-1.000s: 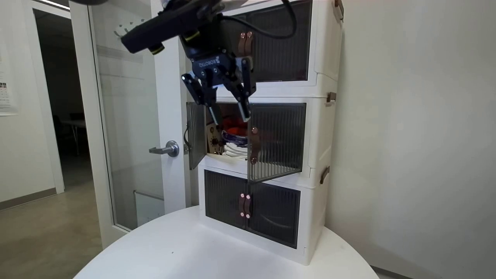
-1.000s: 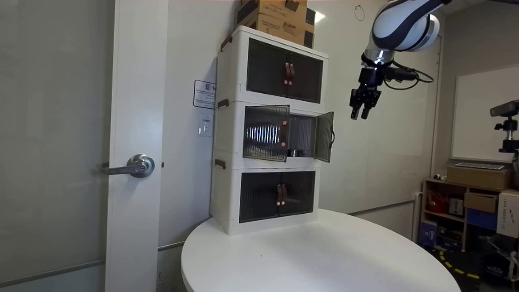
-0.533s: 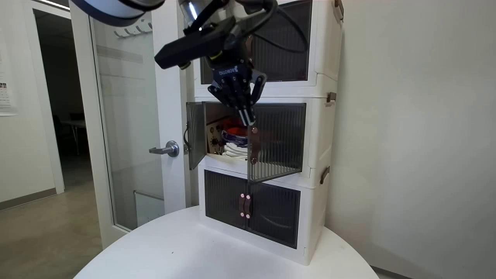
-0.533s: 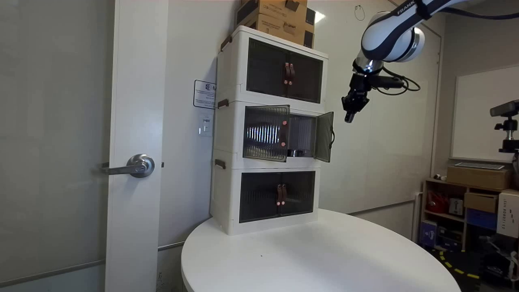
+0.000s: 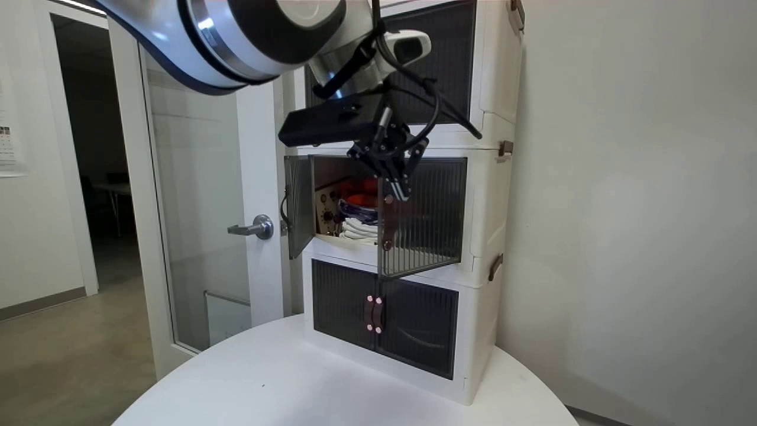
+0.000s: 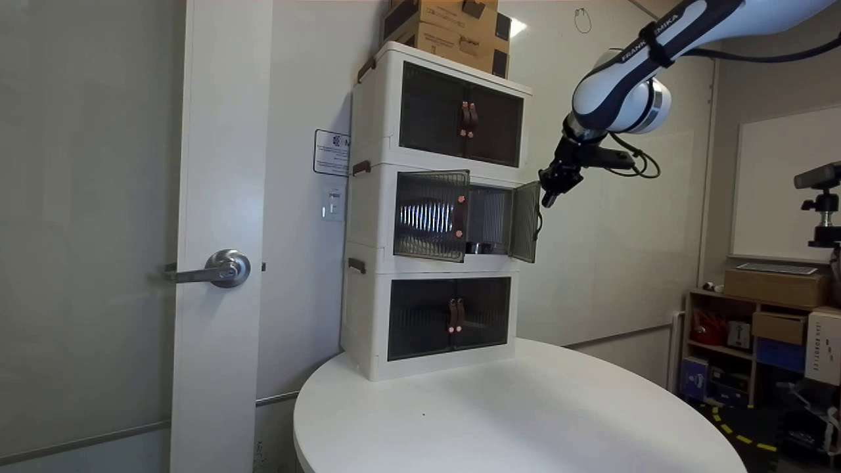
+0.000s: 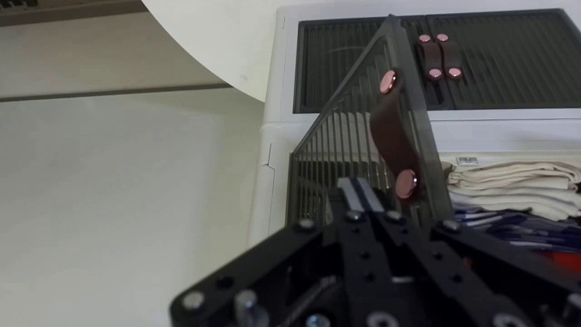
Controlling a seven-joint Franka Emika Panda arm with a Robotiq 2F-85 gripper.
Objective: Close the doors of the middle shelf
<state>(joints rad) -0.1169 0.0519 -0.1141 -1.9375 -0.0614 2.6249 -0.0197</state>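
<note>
Vs earlier: end effector [image 5: 401, 190] lower, nearer the doors [image 5: 427, 223], now fully pinched together, holding nil. Both doors, on mid shelf [image 5: 492, 207], swung ajar, free edges pointing outward; handles [image 6: 461, 217] long-axis vert.

This looks like an office-style robotics lab: a Franka arm [image 6: 617, 92], a mounted camera [image 6: 820, 177], a wall whiteboard [image 6: 785, 187], yellow floor markings [image 6: 744, 439], shelved boxes [image 6: 778, 327] and a glazed door [image 5: 198, 195] with a lever handle [image 5: 245, 229].
</note>
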